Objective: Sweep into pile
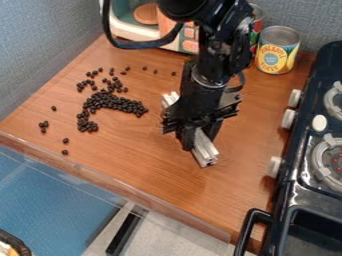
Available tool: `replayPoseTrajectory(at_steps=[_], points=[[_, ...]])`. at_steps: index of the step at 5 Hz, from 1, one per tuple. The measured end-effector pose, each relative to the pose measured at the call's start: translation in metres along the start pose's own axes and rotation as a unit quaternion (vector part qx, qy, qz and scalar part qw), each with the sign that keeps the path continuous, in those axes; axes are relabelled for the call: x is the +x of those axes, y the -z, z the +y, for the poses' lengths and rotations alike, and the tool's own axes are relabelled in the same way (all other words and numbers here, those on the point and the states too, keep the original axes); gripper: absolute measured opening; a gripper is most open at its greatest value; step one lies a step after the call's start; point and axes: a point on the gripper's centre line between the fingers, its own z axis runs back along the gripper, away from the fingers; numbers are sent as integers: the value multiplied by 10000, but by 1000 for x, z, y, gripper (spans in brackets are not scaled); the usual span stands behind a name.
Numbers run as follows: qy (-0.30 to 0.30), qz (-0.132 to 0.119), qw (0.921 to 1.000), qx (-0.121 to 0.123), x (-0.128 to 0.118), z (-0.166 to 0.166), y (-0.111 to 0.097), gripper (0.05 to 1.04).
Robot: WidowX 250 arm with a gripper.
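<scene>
While the black gripper (199, 138) is clamped on a grooved metal bar (204, 150), we see the black beans (110, 101) spread over the wood-grain counter (147, 165) toward the left of the view. The bar's long axis slants from upper left to lower right, and its upper end is the part nearer the thickest cluster, with bare wood between them. Its long side faces the lower left rather than squarely toward that cluster, so we judge that the wrist may need turning before a broad push. Loose beans lie above the cluster, and a few strays (65, 152) sit well apart to its lower left; we would go round to their outer side and sweep inward, since a push straight from the bar's present side could scatter them further.
</scene>
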Motion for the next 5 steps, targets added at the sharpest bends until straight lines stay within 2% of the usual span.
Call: replayPoseTrajectory(at_steps=[1, 2, 4, 5], points=[[-77, -61, 9999, 104, 5, 0, -3, 756], [-95, -88, 9998, 128, 5, 0, -3, 1002], [-217, -134, 9997, 51, 6, -2, -2, 1004], [-472, -315, 9984, 42, 11, -2, -3, 1002]])
